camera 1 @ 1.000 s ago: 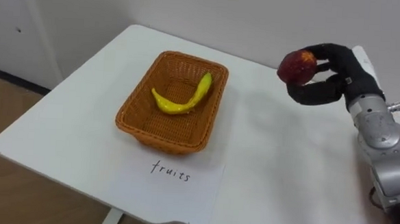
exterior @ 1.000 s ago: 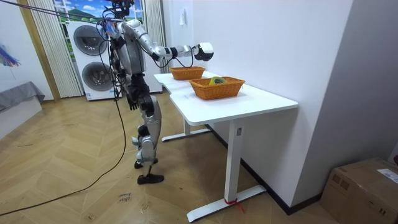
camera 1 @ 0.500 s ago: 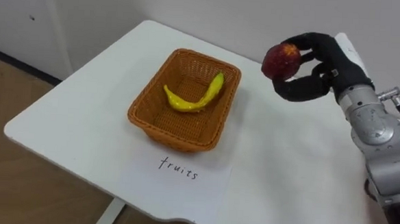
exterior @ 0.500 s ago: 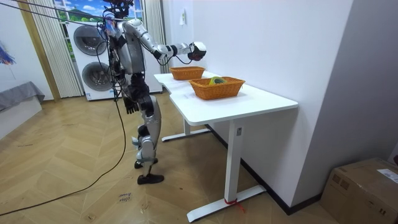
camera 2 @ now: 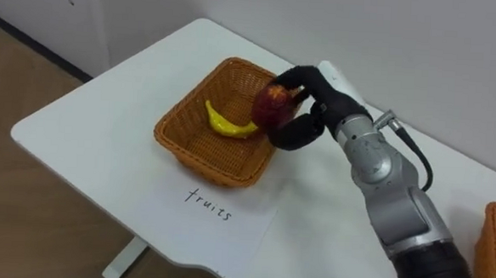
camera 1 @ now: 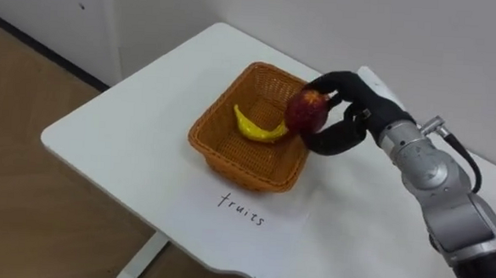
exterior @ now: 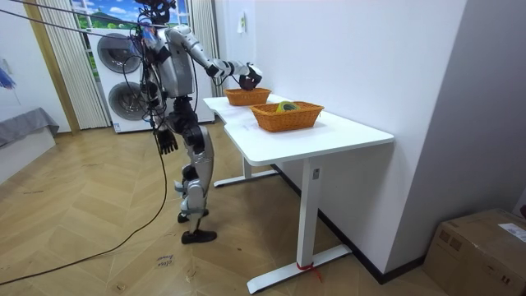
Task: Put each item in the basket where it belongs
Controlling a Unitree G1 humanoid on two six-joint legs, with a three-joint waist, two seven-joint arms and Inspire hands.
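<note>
In the left eye view the right hand point(camera 1: 343, 118), fingers clasped round the red apple point(camera 1: 306, 112), has swung in from over the bare table point(camera 1: 120, 141) to the right rim of the fruit basket point(camera 1: 230, 151), beside the banana point(camera 1: 257, 127). The room view shows the robot standing at the table's end, its left hand point(exterior: 167, 141) hanging loose-fingered by its hip. In the right eye view the apple is unreleased above the rim, so letting go looks next.

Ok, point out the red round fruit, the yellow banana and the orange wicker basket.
red round fruit point(camera 1: 303, 115), left eye view, its bare left side.
yellow banana point(camera 1: 255, 129), left eye view, middle of its curve.
orange wicker basket point(camera 1: 238, 161), left eye view, its near wall.
</note>
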